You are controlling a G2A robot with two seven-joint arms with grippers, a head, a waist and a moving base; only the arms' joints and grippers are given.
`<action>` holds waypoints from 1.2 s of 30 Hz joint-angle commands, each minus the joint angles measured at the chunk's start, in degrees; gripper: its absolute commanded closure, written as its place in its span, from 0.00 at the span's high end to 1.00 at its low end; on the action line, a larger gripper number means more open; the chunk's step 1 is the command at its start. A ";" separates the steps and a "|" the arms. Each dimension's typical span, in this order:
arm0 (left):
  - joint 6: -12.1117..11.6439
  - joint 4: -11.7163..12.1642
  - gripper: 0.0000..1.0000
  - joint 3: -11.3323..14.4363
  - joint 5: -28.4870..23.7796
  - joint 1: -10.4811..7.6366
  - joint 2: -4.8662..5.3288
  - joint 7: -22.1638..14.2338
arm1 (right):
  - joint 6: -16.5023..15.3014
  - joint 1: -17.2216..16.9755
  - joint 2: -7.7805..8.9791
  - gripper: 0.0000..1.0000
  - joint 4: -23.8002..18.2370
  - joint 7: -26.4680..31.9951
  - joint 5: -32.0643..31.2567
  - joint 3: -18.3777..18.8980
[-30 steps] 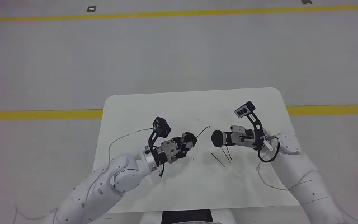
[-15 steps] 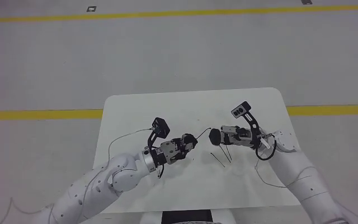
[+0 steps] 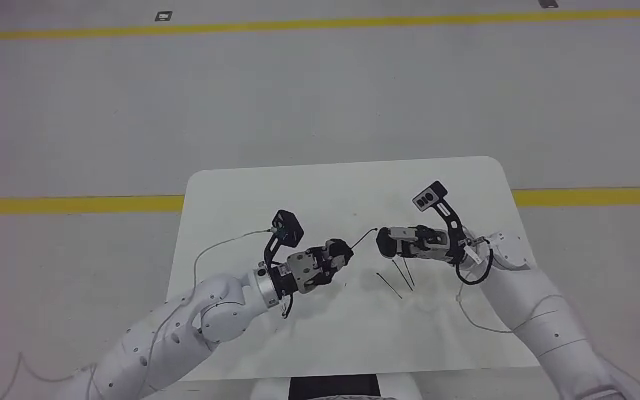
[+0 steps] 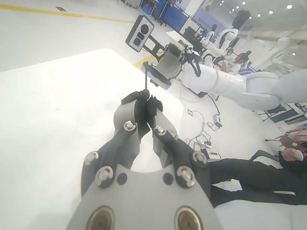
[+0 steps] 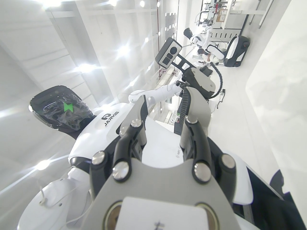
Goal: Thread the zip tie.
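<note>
White table (image 3: 300,200); spare zip ties (image 3: 390,285) lying loose.

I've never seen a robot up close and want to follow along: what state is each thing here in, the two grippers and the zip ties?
left gripper: shut on the zip tie.
zip tie: pinched at one end, sticking out straight toward the right gripper.
right gripper: open, close to the tie's free end.
spare zip ties: lying loose on the table.

A white table (image 3: 450,180) stands on a pale floor (image 3: 300,90) crossed by yellow lines (image 3: 300,24).
</note>
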 commanded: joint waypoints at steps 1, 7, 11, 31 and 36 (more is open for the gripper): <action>0.00 0.00 0.00 0.00 0.00 0.00 0.00 0.00 | 0.00 0.19 -0.15 0.26 0.26 0.00 -0.29 -0.11; 0.00 0.00 0.00 0.00 0.00 0.00 0.00 0.00 | 0.00 0.87 -0.53 0.20 1.16 0.00 -0.90 -0.35; 0.00 0.00 0.00 0.00 0.00 0.00 0.00 0.00 | 0.00 1.08 -0.65 0.20 1.62 0.00 -1.35 -0.25; 0.00 0.65 0.00 -0.02 1.55 0.17 -0.78 -1.85 | 0.00 0.91 -0.58 0.21 2.59 0.00 -2.09 0.08; 0.00 0.45 0.00 0.21 2.01 0.07 -0.81 -2.74 | 0.00 1.23 -0.68 0.19 3.00 0.00 -2.17 -0.35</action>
